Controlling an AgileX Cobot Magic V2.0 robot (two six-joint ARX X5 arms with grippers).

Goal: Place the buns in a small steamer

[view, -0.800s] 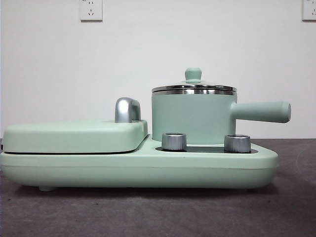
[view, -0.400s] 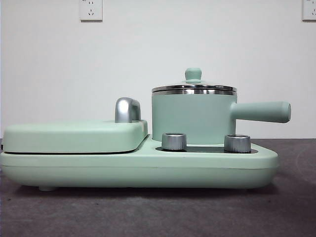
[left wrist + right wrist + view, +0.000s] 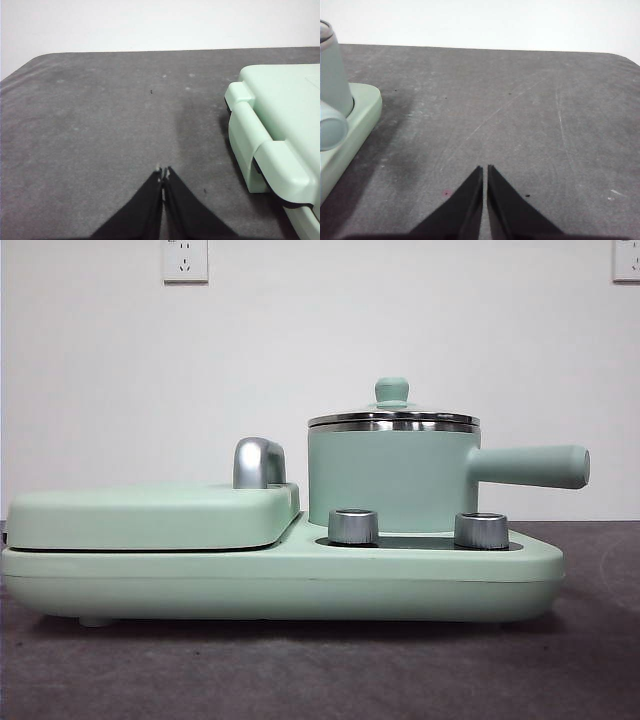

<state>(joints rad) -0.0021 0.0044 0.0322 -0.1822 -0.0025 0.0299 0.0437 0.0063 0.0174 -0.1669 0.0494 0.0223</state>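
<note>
Plain white wall behind, dark grey tabletop point(image 3: 320, 670) underneath. Small steamer point(image 3: 392, 475) sits on the mint-green cooker base point(image 3: 280, 585) at about 3 o'clock from the flat griddle point(image 3: 150, 515), lid point(image 3: 392, 418) on, so can't see what's inside. It's mint green with a steel rim, green knob and a stubby handle pointing to 3 o'clock. Left gripper point(image 3: 163, 173) and right gripper point(image 3: 485, 169) are both closed and empty, over bare tabletop either side.

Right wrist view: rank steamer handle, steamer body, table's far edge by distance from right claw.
1. Steamer handle: off to the side, pointing toward the right claw.
2. Steamer body: behind the handle.
3. Table's far edge: straight ahead, farthest.
</note>
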